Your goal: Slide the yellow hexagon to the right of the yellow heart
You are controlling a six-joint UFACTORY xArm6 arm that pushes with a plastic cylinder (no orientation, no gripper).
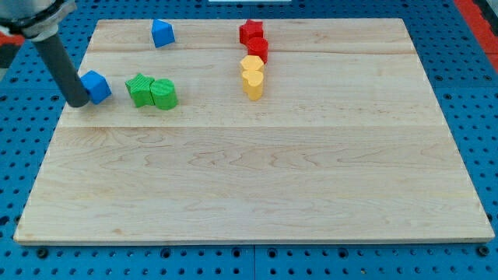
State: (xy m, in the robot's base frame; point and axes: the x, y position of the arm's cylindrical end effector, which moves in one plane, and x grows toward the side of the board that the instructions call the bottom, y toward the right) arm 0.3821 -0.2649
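Observation:
Two yellow blocks stand touching in the upper middle of the board. The upper one looks like the yellow hexagon (251, 64) and the lower one like the yellow heart (254, 85). The hexagon sits just above the heart, not beside it. My tip (78, 103) is far off at the view's left edge of the board, against the left side of a blue cube (96, 85). The dark rod slants up to the view's top left corner.
A red star (250, 31) and a red round block (258, 49) stand right above the yellow pair. A green star (139, 90) and a green round block (164, 94) sit right of the blue cube. Another blue block (162, 33) is near the top edge. The wooden board (249, 187) lies on a blue pegboard.

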